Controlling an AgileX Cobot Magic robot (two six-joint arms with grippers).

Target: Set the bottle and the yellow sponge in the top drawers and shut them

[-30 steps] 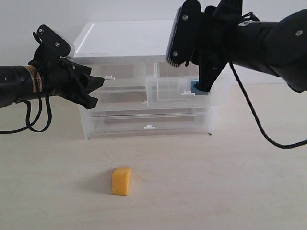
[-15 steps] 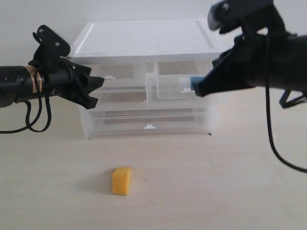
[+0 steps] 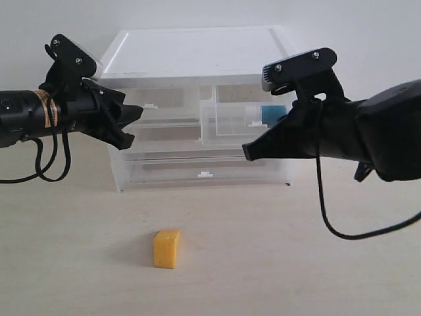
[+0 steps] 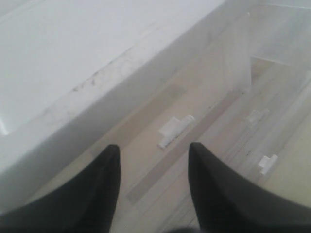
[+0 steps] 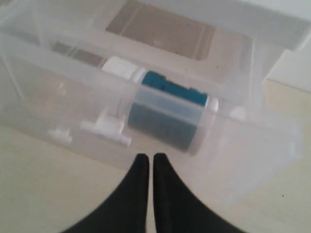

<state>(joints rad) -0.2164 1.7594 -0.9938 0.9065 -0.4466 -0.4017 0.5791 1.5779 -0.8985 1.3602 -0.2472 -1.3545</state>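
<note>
Lying on its side in the open right top drawer (image 5: 252,141), the bottle (image 5: 170,97) is just ahead of the right gripper (image 5: 147,162), whose fingers are pressed together w/ nothing between. The drawer looks like thin, light plastic, so prob. it slides easy: push flat beside its tab handle (image 5: 104,128), not on a corner. The left gripper (image 4: 153,155), fingers apart & empty, points at the closed left top drawer (image 4: 146,121). The yellow sponge (image 3: 166,248) sits on the table (image 3: 296,263), below and well apart from both grippers. It is prob. soft, light foam; pinch gently across the flat sides.
</note>
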